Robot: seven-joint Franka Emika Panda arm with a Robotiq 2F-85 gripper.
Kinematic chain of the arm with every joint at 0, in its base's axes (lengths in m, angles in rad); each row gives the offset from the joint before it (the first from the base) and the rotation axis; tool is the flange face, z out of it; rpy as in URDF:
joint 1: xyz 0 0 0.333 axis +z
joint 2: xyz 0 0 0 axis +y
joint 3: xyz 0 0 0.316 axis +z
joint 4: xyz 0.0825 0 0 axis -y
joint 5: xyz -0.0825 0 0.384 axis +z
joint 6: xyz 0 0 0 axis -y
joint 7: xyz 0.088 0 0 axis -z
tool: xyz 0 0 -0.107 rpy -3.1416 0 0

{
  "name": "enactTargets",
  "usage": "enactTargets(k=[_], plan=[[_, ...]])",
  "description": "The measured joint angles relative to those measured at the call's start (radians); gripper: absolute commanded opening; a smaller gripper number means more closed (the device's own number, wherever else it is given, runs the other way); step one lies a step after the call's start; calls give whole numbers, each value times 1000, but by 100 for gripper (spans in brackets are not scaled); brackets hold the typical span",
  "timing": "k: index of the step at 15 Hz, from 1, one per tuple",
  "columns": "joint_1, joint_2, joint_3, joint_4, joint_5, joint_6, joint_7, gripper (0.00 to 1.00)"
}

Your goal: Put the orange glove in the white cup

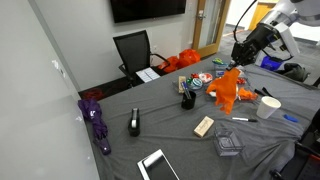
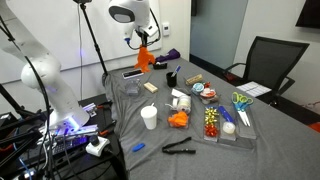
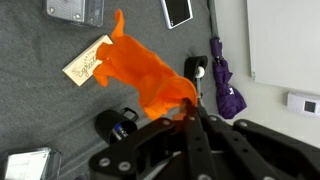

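Note:
My gripper (image 1: 240, 55) is shut on the orange glove (image 1: 234, 78) and holds it high above the grey table. The glove hangs from the fingertips in the wrist view (image 3: 145, 70), where my gripper (image 3: 185, 112) pinches its edge. In an exterior view the gripper (image 2: 140, 40) and the held glove (image 2: 146, 57) are above the far end of the table. The white cup (image 2: 149, 117) stands upright near the table's near edge, well apart from the gripper; it also shows in an exterior view (image 1: 270, 107). A second orange glove (image 2: 179, 120) lies on the table beside the cup.
Under the gripper lie a wooden block (image 3: 90, 62), a black cup (image 3: 120, 125), a purple umbrella (image 3: 225, 80), a phone (image 3: 178, 10) and a clear box (image 3: 75, 10). A tray of small items (image 2: 225, 125) stands near the cup. A black chair (image 1: 133, 50) stands behind the table.

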Motion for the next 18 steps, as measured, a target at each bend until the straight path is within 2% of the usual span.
enactTargets(k=[3,7,13,18], plan=[[-1,-1,-4,0,4,-1,-11,0],[-31,-3,-63,11,-1,-18,-116,0],[-108,3,-167,60,-130,-167,-267,0],[-140,7,-219,98,-189,-282,-347,0]])
